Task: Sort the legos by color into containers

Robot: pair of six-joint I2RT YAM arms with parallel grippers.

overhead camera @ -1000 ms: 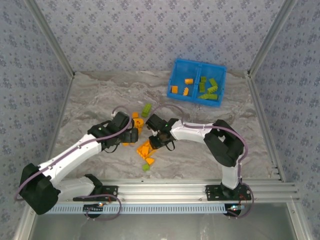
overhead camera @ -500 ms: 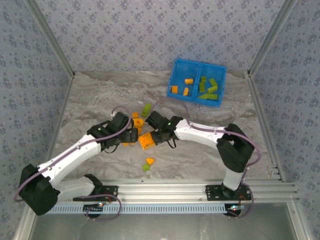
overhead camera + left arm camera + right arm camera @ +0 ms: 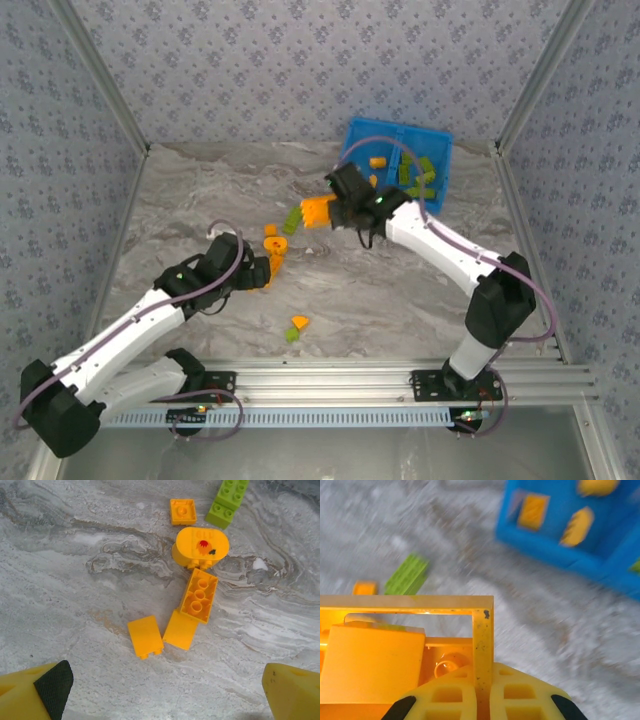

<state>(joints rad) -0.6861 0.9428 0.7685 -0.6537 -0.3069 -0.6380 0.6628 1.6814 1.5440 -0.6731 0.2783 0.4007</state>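
Orange hollow block, clamped in the right hand, has travelled from the desk centre to beside the blue bin; left hand gapes wide, empty.

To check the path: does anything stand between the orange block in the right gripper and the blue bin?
Nothing visible does. The right gripper holds the orange block near the blue bin, bare table between them; the green brick lies off the path.

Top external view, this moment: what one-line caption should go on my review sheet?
Right gripper shut on the orange block near the blue bin; left gripper open by loose orange bricks.
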